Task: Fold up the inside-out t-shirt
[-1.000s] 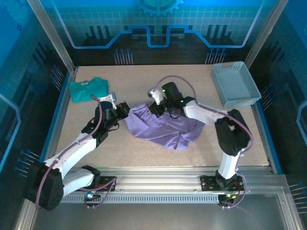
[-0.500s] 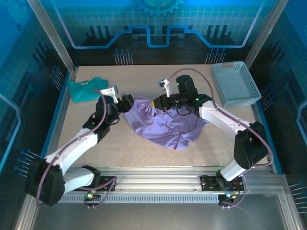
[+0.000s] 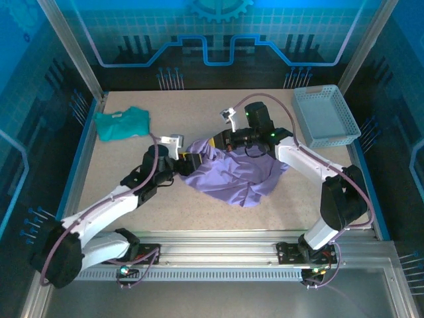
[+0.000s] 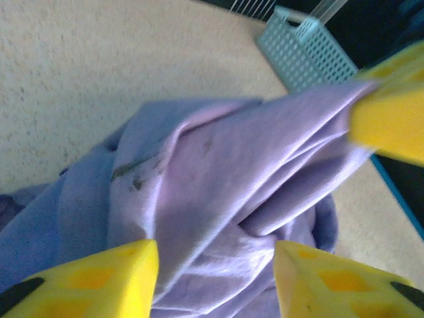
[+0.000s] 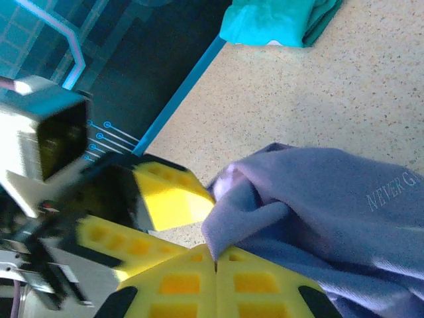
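speckled table (image 3: 156, 208) bears all items; lavender t-shirt (image 3: 235, 175) lies crumpled at its centre between the two arms, one edge raised at far left; pale blue basket (image 3: 324, 116) stands at the far right corner; teal shirt (image 3: 122, 122) lies far left, well apart; right gripper (image 5: 216, 255) clenched on the t-shirt's raised edge; left gripper (image 4: 215, 248) released, jaws apart, purple cloth bunched between them

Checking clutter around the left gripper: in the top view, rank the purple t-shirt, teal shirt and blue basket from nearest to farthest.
1. purple t-shirt, right at the left gripper.
2. teal shirt, back left.
3. blue basket, back right corner.
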Tool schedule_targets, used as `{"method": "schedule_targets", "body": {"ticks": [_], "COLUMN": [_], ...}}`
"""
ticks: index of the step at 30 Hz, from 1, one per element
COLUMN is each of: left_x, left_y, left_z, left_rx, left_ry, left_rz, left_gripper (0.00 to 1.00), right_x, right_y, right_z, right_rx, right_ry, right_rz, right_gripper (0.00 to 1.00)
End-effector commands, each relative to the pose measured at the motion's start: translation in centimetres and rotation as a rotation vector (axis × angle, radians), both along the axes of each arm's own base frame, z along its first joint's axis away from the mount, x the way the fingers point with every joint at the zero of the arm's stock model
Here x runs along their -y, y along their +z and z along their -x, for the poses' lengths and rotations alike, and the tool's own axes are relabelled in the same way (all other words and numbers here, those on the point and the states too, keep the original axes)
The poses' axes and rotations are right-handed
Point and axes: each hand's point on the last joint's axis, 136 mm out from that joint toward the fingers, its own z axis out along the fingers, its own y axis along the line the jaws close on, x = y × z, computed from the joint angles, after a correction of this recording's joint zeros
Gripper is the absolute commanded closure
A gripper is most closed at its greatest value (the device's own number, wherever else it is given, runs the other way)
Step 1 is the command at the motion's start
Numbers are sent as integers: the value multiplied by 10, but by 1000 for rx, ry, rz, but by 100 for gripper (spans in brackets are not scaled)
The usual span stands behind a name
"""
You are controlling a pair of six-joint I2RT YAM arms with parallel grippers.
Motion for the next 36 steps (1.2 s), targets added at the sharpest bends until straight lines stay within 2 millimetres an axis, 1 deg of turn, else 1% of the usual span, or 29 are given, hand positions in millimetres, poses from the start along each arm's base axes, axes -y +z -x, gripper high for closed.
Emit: {"method": "schedule_targets", "body": {"ticks": [1, 2, 3, 6, 9, 12, 14, 16, 18, 21, 23, 25, 26, 28, 29, 32, 33, 34, 36], "left_x": [14, 14, 13, 2, 2, 6, 5, 4, 4, 1, 2, 7, 13, 24, 31, 43, 45, 47, 51], "left_y": [5, 3, -2, -11, -12, -9, -5, -3, 0, -2, 0, 4, 7, 16, 21, 39, 46, 54, 67], "left_z": [-7, -8, -12, -23, -32, -40, -47, -53, -62, -76, -83, -85, -84, -78, -72, -52, -45, -36, -17], "left_rx": [21, 19, 19, 32, 56, 76, 101, 121, 133, 117, 116, 121, 127, 138, 146, 175, 182, 188, 202], "left_ry": [-68, -72, -68, -13, -19, -52, -54, -56, -52, -39, -48, -84, -114, -184, -228, -318, -337, -360, -429], "left_rz": [-33, -44, -76, -168, -224, -273, -321, -360, -378, -374, -355, -317, -290, -229, -195, -78, -33, 10, 84], "left_gripper": [59, 59, 57, 42, 35, 31, 31, 31, 32, 39, 48, 55, 61, 72, 77, 97, 100, 100, 100], "right_x": [3, 4, 5, 6, 9, 8, 9, 11, 12, 14, 18, 24, 28, 32, 34, 41, 46, 53, 61], "right_y": [13, 13, 15, 16, 16, 17, 19, 25, 35, 48, 57, 65, 70, 75, 74, 64, 57, 50, 43], "right_z": [-4, -5, -5, -1, 3, 11, 15, 20, 26, 35, 39, 39, 39, 34, 31, 14, 4, -5, -13], "right_rx": [-10, -13, -11, -7, 10, 21, 34, 59, 89, 120, 137, 160, 167, 177, 176, 156, 153, 158, 183], "right_ry": [1, -1, 1, 35, 83, 153, 187, 220, 251, 301, 312, 303, 298, 272, 250, 144, 78, 9, -75], "right_rz": [-18, -15, -13, 13, 56, 79, 93, 104, 96, 78, 69, 58, 44, 37, 45, 104, 152, 207, 276], "right_gripper": [100, 100, 100, 100, 100, 100, 100, 100, 100, 100, 100, 100, 100, 100, 100, 100, 100, 100, 100]}}
